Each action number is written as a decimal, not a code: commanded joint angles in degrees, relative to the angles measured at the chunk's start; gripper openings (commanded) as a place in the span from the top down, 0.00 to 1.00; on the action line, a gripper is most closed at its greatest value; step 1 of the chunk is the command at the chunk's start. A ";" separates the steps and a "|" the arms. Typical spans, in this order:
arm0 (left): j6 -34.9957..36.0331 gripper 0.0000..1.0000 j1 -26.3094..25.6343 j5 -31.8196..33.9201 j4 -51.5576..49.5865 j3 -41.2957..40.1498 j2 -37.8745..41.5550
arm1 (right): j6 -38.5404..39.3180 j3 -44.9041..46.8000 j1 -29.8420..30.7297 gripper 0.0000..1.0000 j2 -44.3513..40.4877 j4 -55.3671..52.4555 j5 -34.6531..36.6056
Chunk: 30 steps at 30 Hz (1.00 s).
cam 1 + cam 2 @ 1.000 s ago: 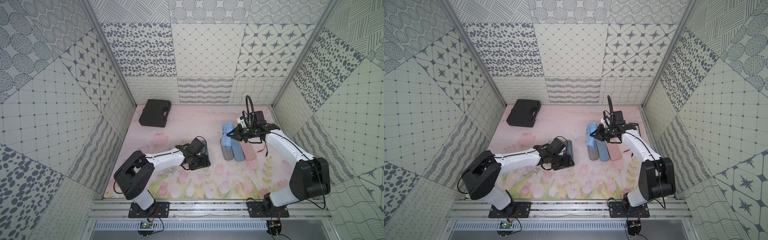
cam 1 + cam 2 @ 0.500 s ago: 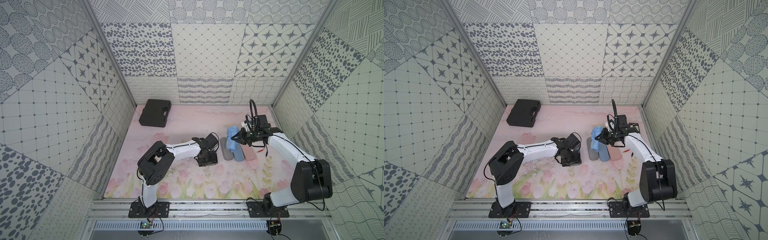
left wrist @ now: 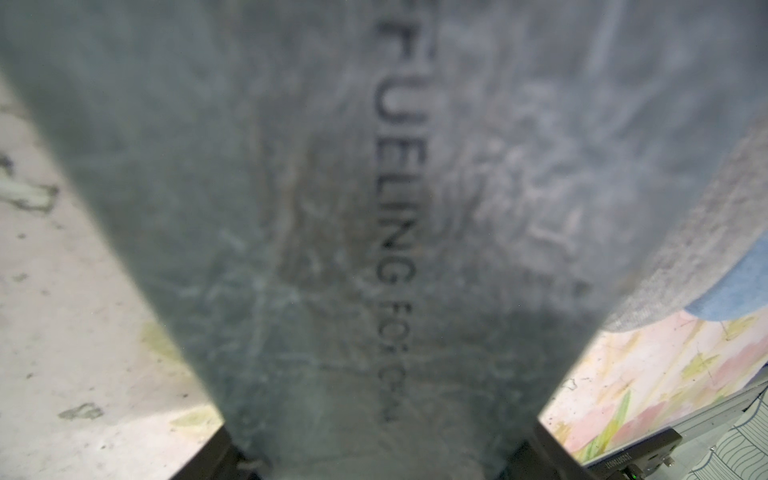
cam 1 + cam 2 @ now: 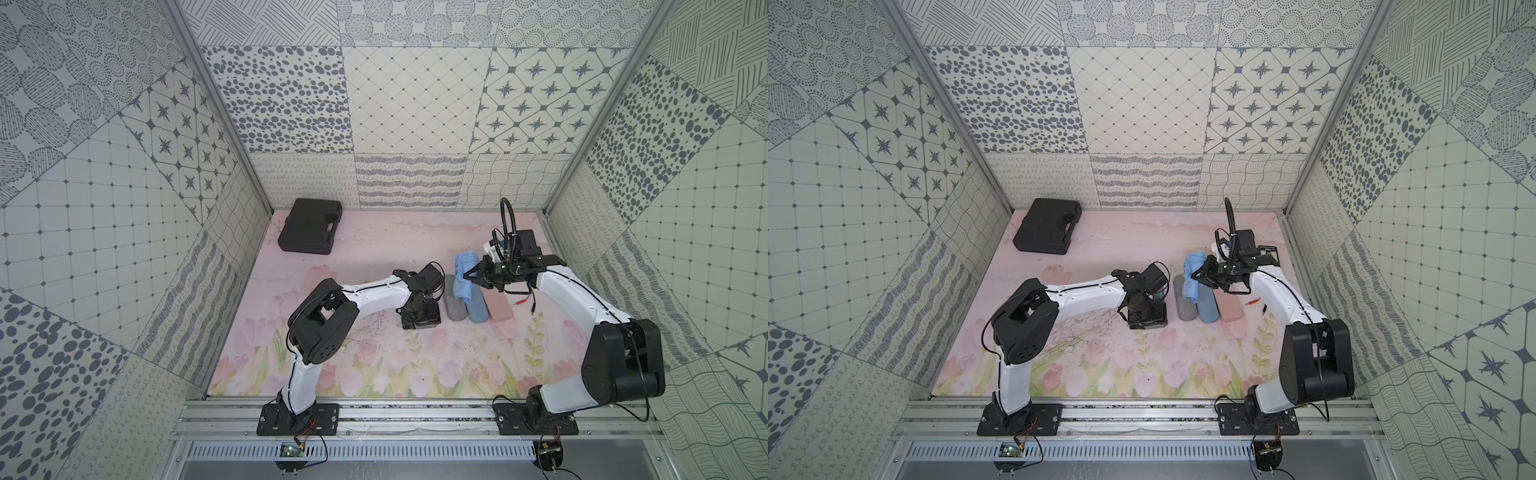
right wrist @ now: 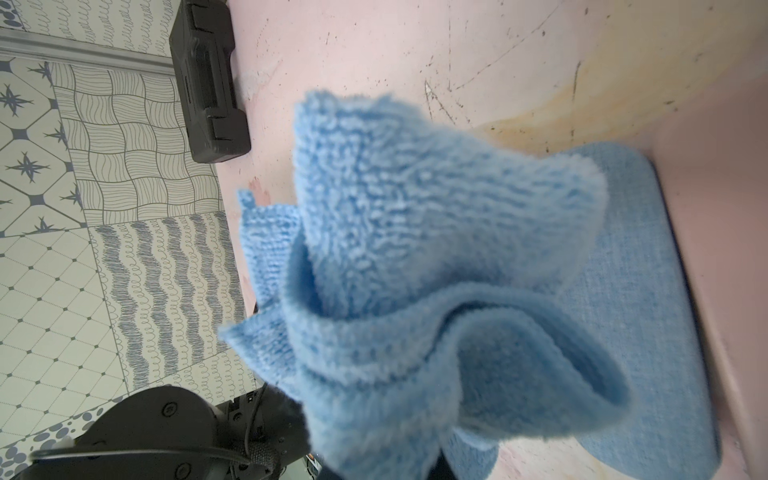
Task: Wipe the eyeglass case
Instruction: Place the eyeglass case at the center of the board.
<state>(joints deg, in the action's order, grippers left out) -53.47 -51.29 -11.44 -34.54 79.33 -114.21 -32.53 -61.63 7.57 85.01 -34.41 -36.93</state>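
Note:
A dark grey-green eyeglass case (image 3: 332, 208) with printed letters fills the left wrist view. My left gripper (image 3: 382, 455) is shut on it, low over the mat. In both top views that gripper (image 4: 419, 320) sits just left of a row of three cases and hides most of the held one. The row is a grey case (image 4: 454, 303), a blue case (image 4: 478, 311) and a pink case (image 4: 498, 308). My right gripper (image 4: 470, 277) is shut on a light blue cloth (image 4: 462, 272), (image 5: 415, 249), which hangs over the far end of the blue case (image 5: 644, 311).
A black tool case (image 4: 309, 226) lies in the far left corner of the floral mat (image 4: 374, 374). Thin red-tipped wires (image 4: 524, 302) lie right of the pink case. Patterned walls close in the left, right and back.
My left arm has swung right, bringing its gripper and the held case up beside the grey case. My right gripper and cloth have shifted slightly right and nearer.

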 commanded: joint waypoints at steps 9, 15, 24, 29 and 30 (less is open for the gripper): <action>0.55 0.18 -0.57 2.85 -1.08 0.98 0.12 | 1.31 -0.02 -0.46 1.00 -0.02 2.42 -0.84; 1.40 0.09 -0.57 4.53 -0.04 0.16 2.53 | 1.31 -0.45 -0.54 1.00 0.32 2.34 -1.04; 6.63 0.00 -1.08 12.06 3.06 -4.82 11.73 | 1.21 -1.42 -0.55 1.00 0.76 1.83 -0.93; 10.52 0.00 -1.44 18.50 4.07 -8.06 17.89 | 0.96 -2.44 -0.54 1.00 1.21 1.38 -0.96; 11.48 0.00 -1.58 20.17 4.05 -8.58 19.07 | 0.86 -2.75 -0.54 1.00 1.21 1.29 -0.81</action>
<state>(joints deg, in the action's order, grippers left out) -48.38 -52.25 -1.23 -32.05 72.82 -99.74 -32.53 -62.15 7.35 85.34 -34.13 -37.28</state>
